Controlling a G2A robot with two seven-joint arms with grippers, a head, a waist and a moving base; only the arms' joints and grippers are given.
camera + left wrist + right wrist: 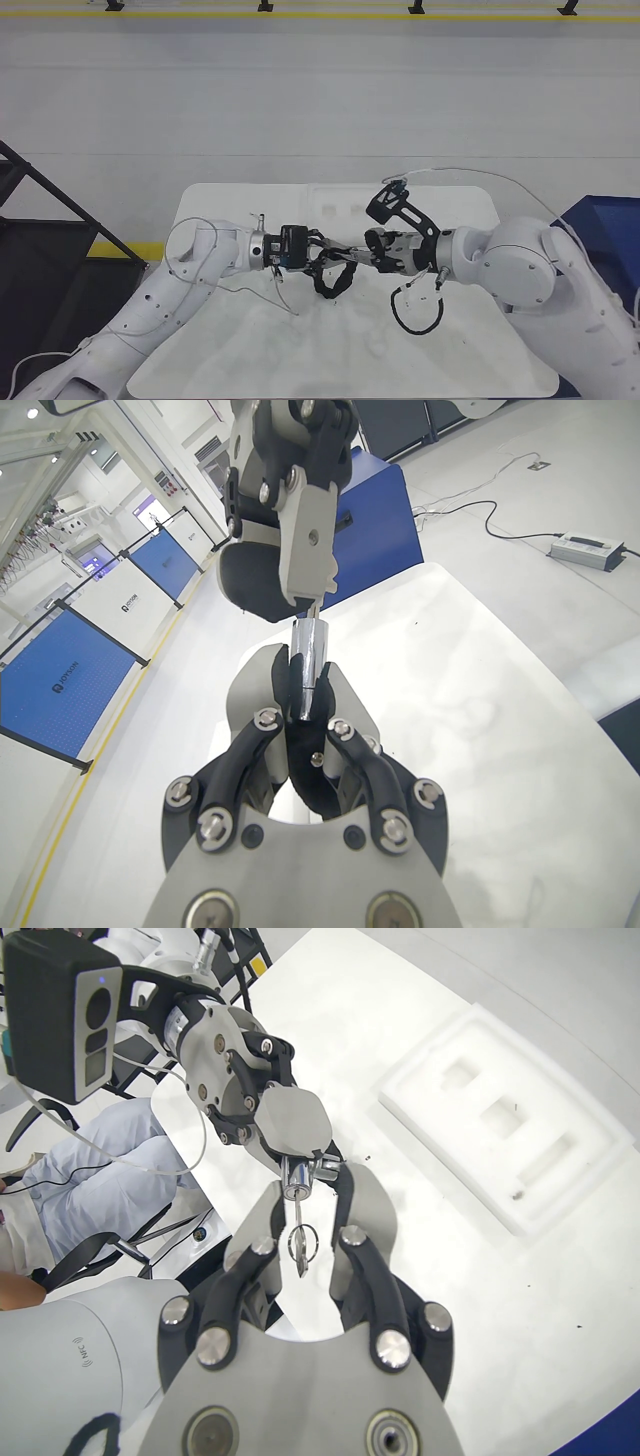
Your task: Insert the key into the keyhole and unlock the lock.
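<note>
Top view, surface: one white desk stands on a pale grey floor, with one yellow line along the far side.
Top view, hands: there are two, the left hand and the right hand, tip to tip above the desk with one lock between them.
Left wrist view, room: blue and white barrier panels stand beyond the desk.
Left wrist view, left hand: it is clamped on the chrome lock body, which juts past its fingertips.
Left wrist view, key: one key sits at the lock's outer end, just beneath the right hand's tip.
Right wrist view, right hand: its fingers are parted on either side of the key, with a gap on each side, and it grips nothing.
Right wrist view, key: the blade sits in the keyhole, with the ring and bow between the fingers.
Right wrist view, desk: one foam tray with three recesses lies well off to the right hand's side.
</note>
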